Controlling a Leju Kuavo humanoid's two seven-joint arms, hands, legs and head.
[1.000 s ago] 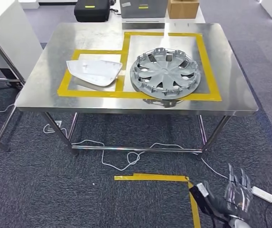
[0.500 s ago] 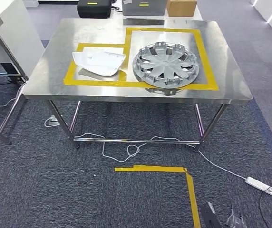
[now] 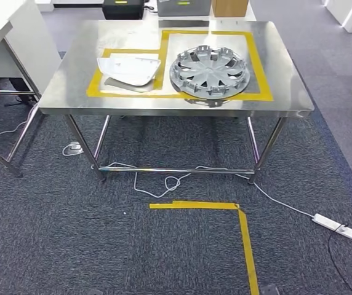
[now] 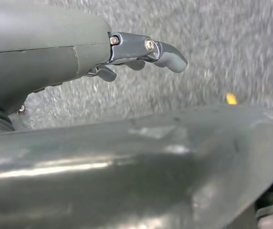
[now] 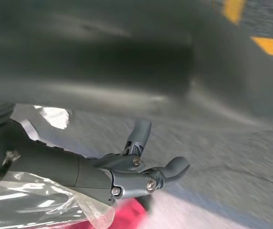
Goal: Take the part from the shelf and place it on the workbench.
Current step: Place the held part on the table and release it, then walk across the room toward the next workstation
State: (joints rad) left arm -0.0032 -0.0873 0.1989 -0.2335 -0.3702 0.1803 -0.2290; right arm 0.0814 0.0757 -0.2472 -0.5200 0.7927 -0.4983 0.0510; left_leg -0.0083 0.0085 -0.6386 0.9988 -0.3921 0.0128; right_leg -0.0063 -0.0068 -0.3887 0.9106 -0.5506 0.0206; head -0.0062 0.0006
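Workbench (image 3: pixel 285 92): hubcap (image 3: pixel 210 71) and white cover (image 3: pixel 129 69) lie inside its taped outlines; placement looks done; left hand (image 4: pixel 142 52) and right hand (image 5: pixel 142 171) hang slack-fingered, holding nothing.

A steel worktop (image 3: pixel 72 80) on thin metal legs stood on dark grey carpet (image 3: pixel 72 239). Yellow tape (image 3: pixel 258 61) outlined two rectangles on its surface, and more yellow tape (image 3: pixel 197 205) made a corner on the floor. A white cable (image 3: pixel 165 183) trailed beneath to a power strip (image 3: pixel 333 225). A white cabinet (image 3: pixel 12 43) stood beyond the worktop's left edge.
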